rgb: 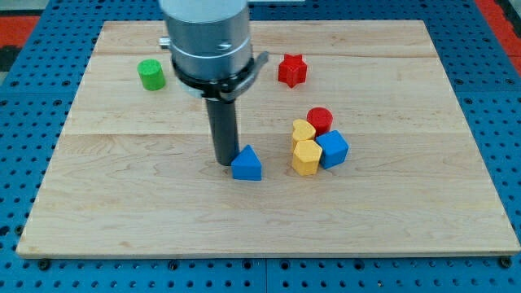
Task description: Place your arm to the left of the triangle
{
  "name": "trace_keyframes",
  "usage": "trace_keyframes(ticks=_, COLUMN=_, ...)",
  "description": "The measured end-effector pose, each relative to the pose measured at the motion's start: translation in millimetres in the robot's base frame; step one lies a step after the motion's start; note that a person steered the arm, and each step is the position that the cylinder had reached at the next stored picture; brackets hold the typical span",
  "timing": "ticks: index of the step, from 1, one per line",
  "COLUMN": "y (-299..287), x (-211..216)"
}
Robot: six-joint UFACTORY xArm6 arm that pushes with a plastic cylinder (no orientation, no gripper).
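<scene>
One tip [223,163] touches the blue triangle's [247,164] left side.

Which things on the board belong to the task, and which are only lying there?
Belong to the task:
blue triangle
my tip, right beside the triangle on the view's left

Only lying there:
green cylinder
red star
red cylinder
yellow heart
yellow block
blue cube

Robotics lab: wooden board [269,220] on blue pegboard [24,106].
</scene>
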State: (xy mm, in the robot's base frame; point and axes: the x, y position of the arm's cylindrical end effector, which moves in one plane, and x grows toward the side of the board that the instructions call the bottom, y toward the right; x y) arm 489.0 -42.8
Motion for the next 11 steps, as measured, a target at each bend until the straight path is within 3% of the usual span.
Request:
trace_keyframes(ticks=1, y=-49, x=5)
trace_keyframes(ticks=2, y=-60, x=28)
trace_keyframes(ticks=3, y=-32, x=44)
trace_keyframes(ticks=5, y=51, x=15)
trace_keyframes(ticks=6, y=16, x=17)
trace_keyframes(ticks=7, y=-57, x=9)
trace_keyframes(ticks=8, y=-61, x=-23)
trace_keyframes(ticks=11, y=-4, x=-25)
